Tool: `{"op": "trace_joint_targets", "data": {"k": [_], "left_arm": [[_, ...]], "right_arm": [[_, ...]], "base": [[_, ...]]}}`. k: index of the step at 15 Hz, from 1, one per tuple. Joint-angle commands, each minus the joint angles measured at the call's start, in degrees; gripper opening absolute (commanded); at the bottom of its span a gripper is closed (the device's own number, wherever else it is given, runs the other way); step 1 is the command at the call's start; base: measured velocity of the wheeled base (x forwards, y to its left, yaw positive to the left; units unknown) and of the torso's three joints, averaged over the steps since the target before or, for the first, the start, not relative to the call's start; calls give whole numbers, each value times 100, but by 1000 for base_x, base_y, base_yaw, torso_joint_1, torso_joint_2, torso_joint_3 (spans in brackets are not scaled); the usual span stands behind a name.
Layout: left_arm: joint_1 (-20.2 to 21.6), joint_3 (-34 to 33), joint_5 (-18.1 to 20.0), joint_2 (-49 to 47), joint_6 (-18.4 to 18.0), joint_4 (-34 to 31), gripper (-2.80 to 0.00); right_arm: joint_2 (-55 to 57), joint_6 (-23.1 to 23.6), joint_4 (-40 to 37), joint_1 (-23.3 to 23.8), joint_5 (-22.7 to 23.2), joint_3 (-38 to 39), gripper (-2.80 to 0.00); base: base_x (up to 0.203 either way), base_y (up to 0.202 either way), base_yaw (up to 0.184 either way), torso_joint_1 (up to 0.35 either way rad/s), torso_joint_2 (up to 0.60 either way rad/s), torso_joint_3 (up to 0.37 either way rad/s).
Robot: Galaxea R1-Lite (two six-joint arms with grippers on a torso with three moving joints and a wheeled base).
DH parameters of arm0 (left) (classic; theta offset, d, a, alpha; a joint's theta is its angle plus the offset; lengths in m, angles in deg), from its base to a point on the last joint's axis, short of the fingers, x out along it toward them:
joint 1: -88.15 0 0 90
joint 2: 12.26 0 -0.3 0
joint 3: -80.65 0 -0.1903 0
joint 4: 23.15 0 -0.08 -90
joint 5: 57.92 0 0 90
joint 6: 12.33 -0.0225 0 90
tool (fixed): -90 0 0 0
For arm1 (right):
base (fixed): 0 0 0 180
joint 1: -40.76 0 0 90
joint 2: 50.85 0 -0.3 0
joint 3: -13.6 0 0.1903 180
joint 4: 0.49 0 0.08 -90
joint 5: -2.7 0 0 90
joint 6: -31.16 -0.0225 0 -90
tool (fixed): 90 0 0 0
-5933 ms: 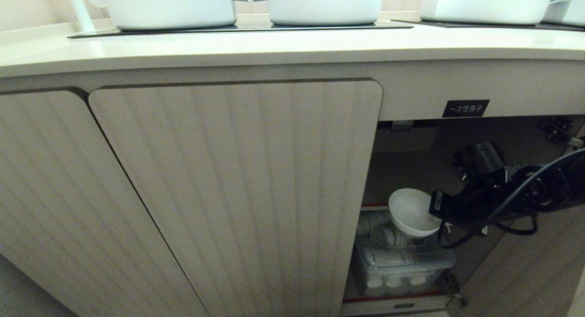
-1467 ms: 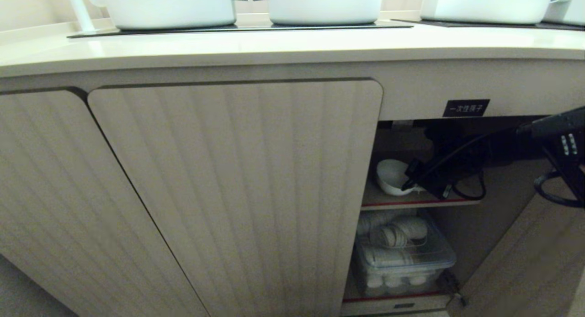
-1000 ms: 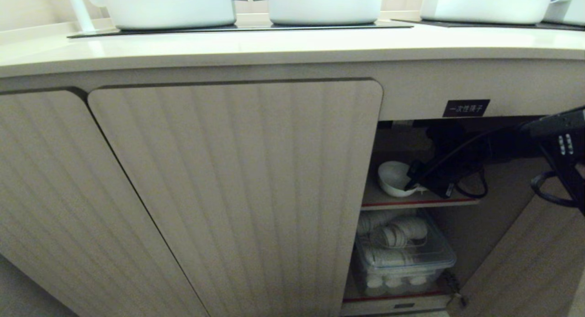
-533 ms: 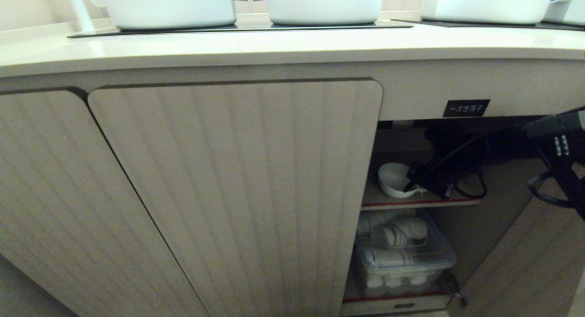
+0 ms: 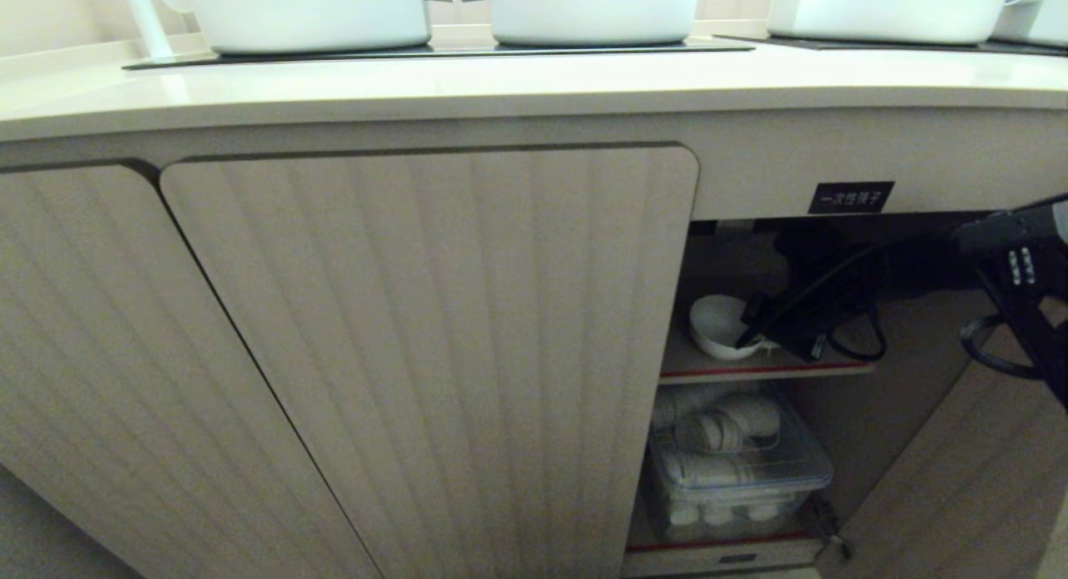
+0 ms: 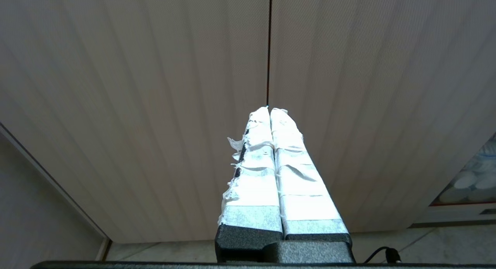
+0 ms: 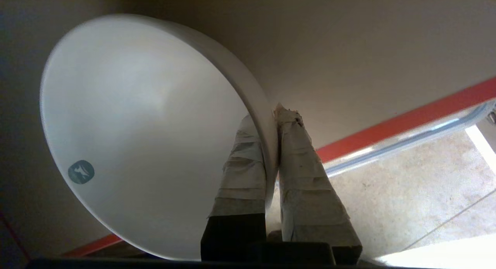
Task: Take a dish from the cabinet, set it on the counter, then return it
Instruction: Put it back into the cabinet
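Right gripper (image 7: 271,118) inside cabinet (image 5: 434,354), pinching dish (image 7: 147,129) rim

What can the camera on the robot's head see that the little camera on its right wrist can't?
Only the head view shows the counter with white pots, the cabinet doors, a black label, and a clear box of stacked items below the shelf.

Only the right wrist view shows the right hand pinching the bowl's rim, one taped finger inside and one outside, plus a small round sticker in the bowl.

Both show the white bowl and the red-edged shelf.
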Motion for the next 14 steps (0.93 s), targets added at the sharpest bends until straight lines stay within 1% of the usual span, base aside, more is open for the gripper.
{"op": "trace_joint_targets", "data": {"k": [1, 7, 11, 14], "left_arm": [[0, 0, -8, 2, 0, 0, -280], [0, 0, -6, 2, 0, 0, -280], [0, 0, 0, 2, 0, 0, -280], [0, 0, -7, 2, 0, 0, -280]], "right_arm": [[43, -25, -16, 5, -6, -85, -280], [134, -37, 2, 5, -96, -128, -280], [216, -60, -39, 5, -131, -390, -280], [232, -60, -69, 5, -131, -449, -280]], "base": [[0, 0, 0, 0, 0, 0], [0, 0, 0, 0, 0, 0], [0, 0, 0, 0, 0, 0], [0, 0, 0, 0, 0, 0]]}}
